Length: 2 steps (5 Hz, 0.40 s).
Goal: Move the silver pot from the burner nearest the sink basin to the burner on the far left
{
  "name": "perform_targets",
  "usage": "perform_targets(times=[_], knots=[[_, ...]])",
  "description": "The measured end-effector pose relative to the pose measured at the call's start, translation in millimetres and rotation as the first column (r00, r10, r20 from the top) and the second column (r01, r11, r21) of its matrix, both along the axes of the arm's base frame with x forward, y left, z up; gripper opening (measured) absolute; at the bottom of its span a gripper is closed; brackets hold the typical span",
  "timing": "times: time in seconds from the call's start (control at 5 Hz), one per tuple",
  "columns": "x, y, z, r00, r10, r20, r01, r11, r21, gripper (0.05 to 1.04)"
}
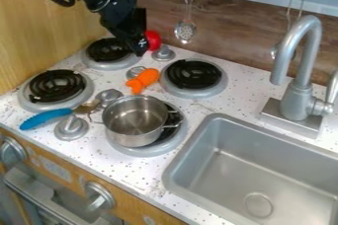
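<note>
Beside the back-left burner (99, 62), my gripper (140, 50) is hanging next to a red object (153, 40); I cannot tell whether the gripper is open or closed. Nearer the front, an orange toy (144, 79) is lying behind a 2-handled metal pot (135, 123), and a blue-handled utensil (46, 119) is resting left of the pot.

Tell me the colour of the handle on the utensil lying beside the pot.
The handle is blue, clear in the camera view.
</note>
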State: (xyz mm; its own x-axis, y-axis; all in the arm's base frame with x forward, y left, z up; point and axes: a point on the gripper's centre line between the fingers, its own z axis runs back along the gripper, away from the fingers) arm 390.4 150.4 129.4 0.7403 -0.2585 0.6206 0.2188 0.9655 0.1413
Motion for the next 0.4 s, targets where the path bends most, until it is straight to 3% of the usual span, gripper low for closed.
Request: perform_targets(times=[0.4], knots=[[-11.2, -7.9, -21.6, 0.998, -0.006, -0.06, 0.004, 0.999, -0.035, 1.001]])
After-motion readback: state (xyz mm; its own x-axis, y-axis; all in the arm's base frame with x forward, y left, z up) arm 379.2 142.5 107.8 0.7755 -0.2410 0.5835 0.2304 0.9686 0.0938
